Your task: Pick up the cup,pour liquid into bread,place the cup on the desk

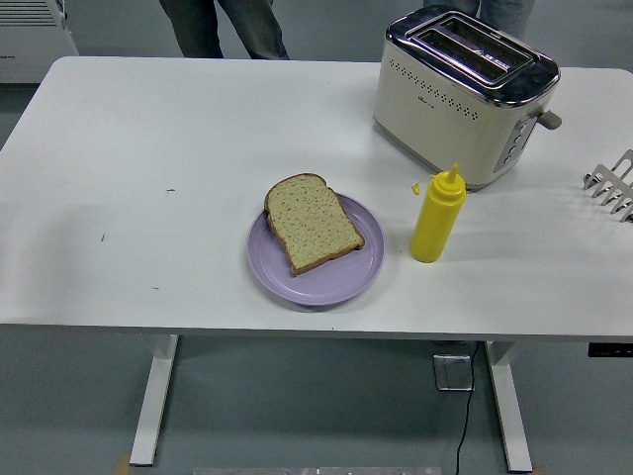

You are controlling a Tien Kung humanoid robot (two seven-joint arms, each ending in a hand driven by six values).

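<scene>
The only pouring vessel in view is a yellow squeeze bottle, standing upright on the white table, right of centre. A slice of brown-crusted bread lies on a lilac plate just left of the bottle. A pale metal rack stands at the right edge, well to the right of the bottle. My arms are out of view.
A cream and chrome toaster stands right behind the bottle. A person's legs stand at the table's far side, top left. A second person's legs show behind the toaster.
</scene>
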